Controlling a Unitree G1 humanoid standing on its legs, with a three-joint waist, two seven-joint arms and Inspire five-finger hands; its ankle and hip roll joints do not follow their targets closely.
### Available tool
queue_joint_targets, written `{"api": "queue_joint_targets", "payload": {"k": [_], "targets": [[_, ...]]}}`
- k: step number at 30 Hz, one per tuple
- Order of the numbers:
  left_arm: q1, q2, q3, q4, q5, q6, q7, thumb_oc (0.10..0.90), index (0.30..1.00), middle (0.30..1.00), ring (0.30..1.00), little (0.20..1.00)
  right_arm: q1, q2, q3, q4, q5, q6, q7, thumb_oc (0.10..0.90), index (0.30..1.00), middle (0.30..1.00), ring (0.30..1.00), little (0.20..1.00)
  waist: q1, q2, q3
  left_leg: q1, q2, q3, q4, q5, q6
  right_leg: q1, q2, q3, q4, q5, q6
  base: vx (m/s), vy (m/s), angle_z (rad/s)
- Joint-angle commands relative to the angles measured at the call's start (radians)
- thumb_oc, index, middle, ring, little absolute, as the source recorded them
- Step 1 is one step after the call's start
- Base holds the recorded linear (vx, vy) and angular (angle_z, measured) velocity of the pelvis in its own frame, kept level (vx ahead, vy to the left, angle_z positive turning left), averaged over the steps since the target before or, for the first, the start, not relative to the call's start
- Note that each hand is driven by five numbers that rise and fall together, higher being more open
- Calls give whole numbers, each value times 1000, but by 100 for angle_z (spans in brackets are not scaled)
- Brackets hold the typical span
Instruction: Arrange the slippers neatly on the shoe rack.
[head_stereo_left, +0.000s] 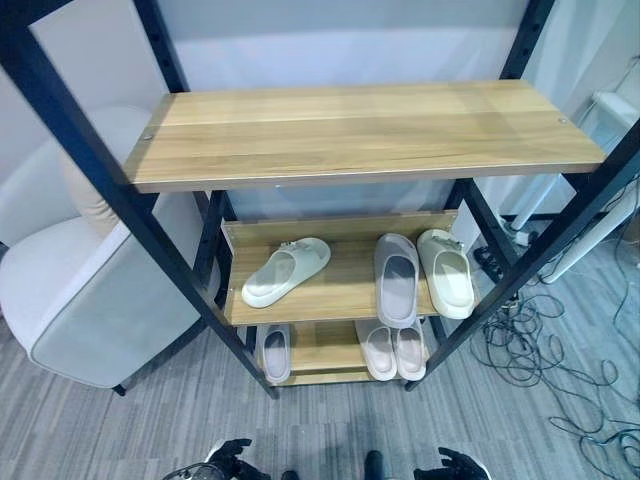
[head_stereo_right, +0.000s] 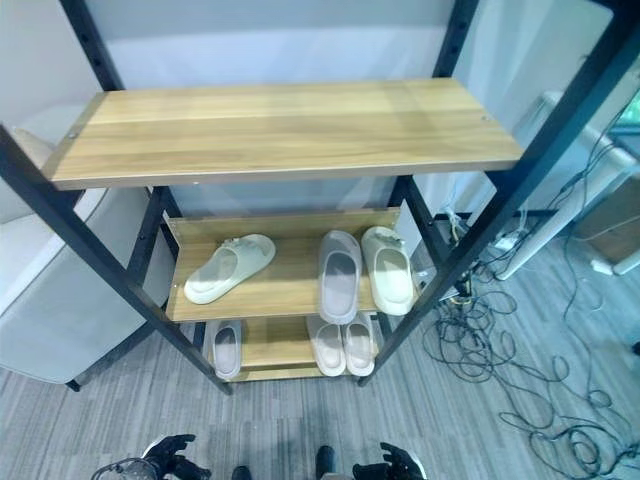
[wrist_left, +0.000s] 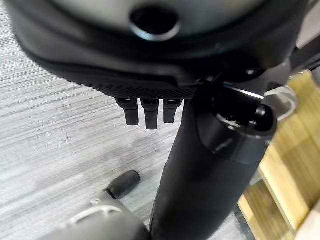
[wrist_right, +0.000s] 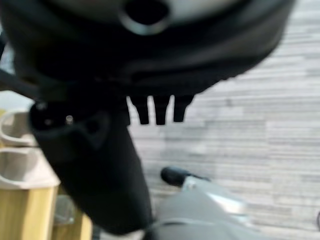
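We see the left hand (head_stereo_left: 232, 458) low at the bottom edge of the head view, cut off by the frame. In its wrist view the fingers (wrist_left: 145, 114) hang straight and short over the grey floor (wrist_left: 60, 130), the thumb extended beside them, nothing held. The right hand (head_stereo_left: 452, 465) sits likewise at the bottom edge, partly cropped; its own fingers (wrist_right: 161, 110) are straight and empty, over the same striped floor.

Ahead stands the shoe rack (head_stereo_left: 350, 135), dark frame with wooden shelves. Top shelf bare. On the middle shelf a pale green slipper (head_stereo_left: 286, 270) lies askew, toe angled toward the back right, well apart from the others. Near it to the right, a grey slipper (head_stereo_left: 396, 279) and a cream slipper (head_stereo_left: 446, 272) lie side by side, heels overhanging the front edge.

Bottom shelf is mostly hidden by the shelf above: we make out one slipper (head_stereo_left: 275, 352) at left and a close pair (head_stereo_left: 393, 350) at right, fronts covered.

A white chair (head_stereo_left: 80, 300) stands left of the rack; loose cables (head_stereo_left: 540, 340) lie on the floor to the right.
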Motion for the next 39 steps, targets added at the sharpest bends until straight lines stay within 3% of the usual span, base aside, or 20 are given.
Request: {"api": "queue_joint_targets", "payload": {"k": [1,6,18,25,33,39], "targets": [[-38,16,1,14,16,-27,15,800,900,900,900,900,-13,-13,31,-40,-44,-25,-5,800,900,900,900,900,25,-36,-27,-33,-25,19,5,-11,-53,-37,-34,50,58,-47,106,34,-125,11],[-32,4,-17,17,49,-28,3,800,900,900,900,900,-14,-29,67,-129,-53,-36,16,800,900,900,900,900,32,-35,-46,-31,-5,8,-15,11,-72,16,-18,18,9,-50,97,26,-122,2],[-9,-11,-3,-8,113,-33,8,800,900,900,900,900,1,-106,141,-728,-4,-91,125,800,900,900,900,900,39,-33,-55,-29,17,4,-15,23,-96,81,-6,-47,-53,-50,94,-13,-15,12],[10,-31,-3,-2,135,-29,10,800,900,900,900,900,14,-98,167,-926,78,-96,174,800,900,900,900,900,46,-25,-61,-17,20,4,-15,24,-102,97,-8,-64,-47,-58,89,7,13,8],[31,-51,-2,-4,150,-28,18,800,900,900,900,900,28,-122,119,-1154,162,-121,170,800,900,900,900,900,45,-17,-74,-3,23,9,-15,19,-106,115,-11,-76,-53,-59,89,9,4,3],[52,-65,1,-6,159,-28,20,800,900,900,900,900,25,-151,18,-1278,93,-161,90,800,900,900,900,900,40,-11,-84,3,26,14,-15,14,-108,123,-13,-80,-63,-54,93,0,0,0]]}}
